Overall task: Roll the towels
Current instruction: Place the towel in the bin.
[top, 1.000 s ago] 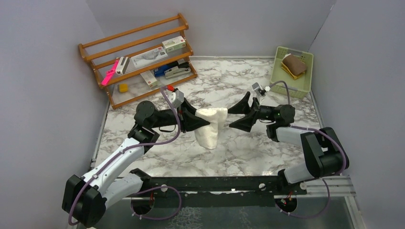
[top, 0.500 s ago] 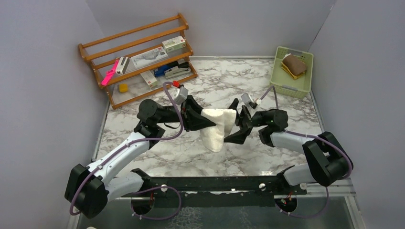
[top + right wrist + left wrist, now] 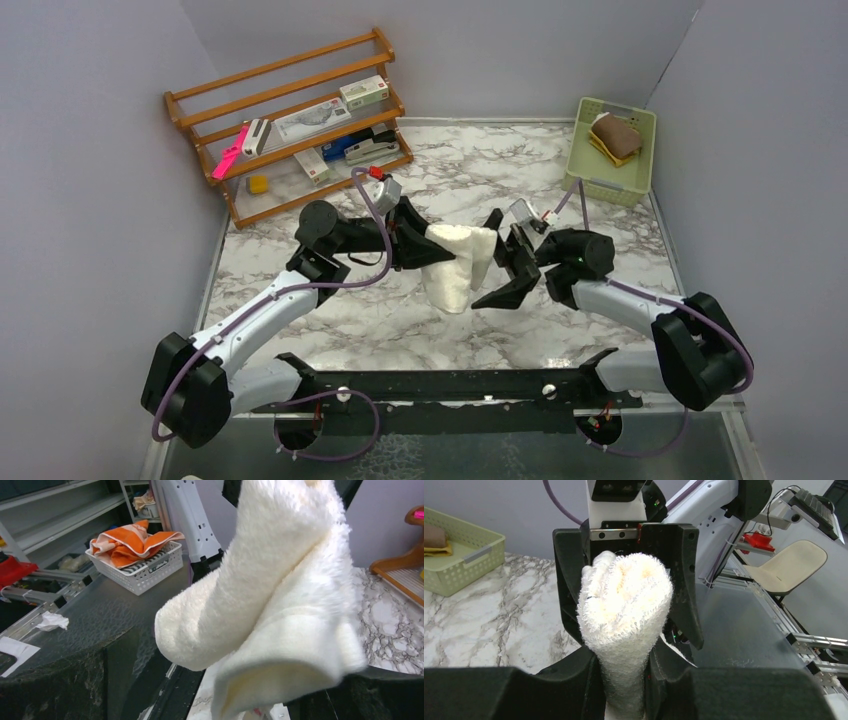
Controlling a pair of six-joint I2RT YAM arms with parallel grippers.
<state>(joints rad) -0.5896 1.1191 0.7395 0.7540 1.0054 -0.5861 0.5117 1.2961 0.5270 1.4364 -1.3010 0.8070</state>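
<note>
The left gripper (image 3: pixel 428 250) clamps the bundled cream towel (image 3: pixel 455 272) clear of the table, presenting its free end so the right gripper (image 3: pixel 497 258), jaws spread wide either side, can take it; the mustard towel (image 3: pixel 615 137) lies in the green basket (image 3: pixel 610 187), far right

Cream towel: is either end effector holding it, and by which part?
The left end effector grips the cream towel by one bunched end. The right end effector stands open around the far end, not gripping.
</note>
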